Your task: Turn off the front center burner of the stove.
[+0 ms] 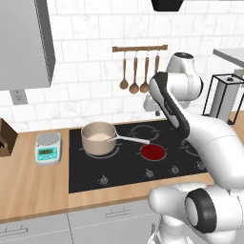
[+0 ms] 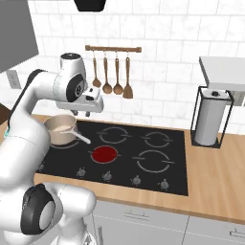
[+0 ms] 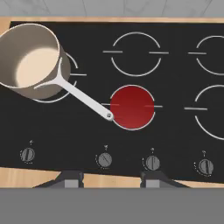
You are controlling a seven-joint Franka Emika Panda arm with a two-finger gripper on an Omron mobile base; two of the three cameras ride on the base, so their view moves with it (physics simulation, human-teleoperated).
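Note:
The front center burner glows red on the stove's black glass; it is also in the left base view and the right base view. A row of small dark knobs runs along the stove's front edge, two of them just below the red disc. My gripper is open, fingertips wide apart, nothing between them. It hangs high over the front of the stove, looking down, well clear of the knobs. A saucepan sits on the left burner, its handle tip reaching the red disc's rim.
A kitchen scale stands on the wooden counter left of the stove. Wooden utensils hang from a wall rail behind it. A paper towel holder stands on the counter at the right. The other burners are thin grey rings.

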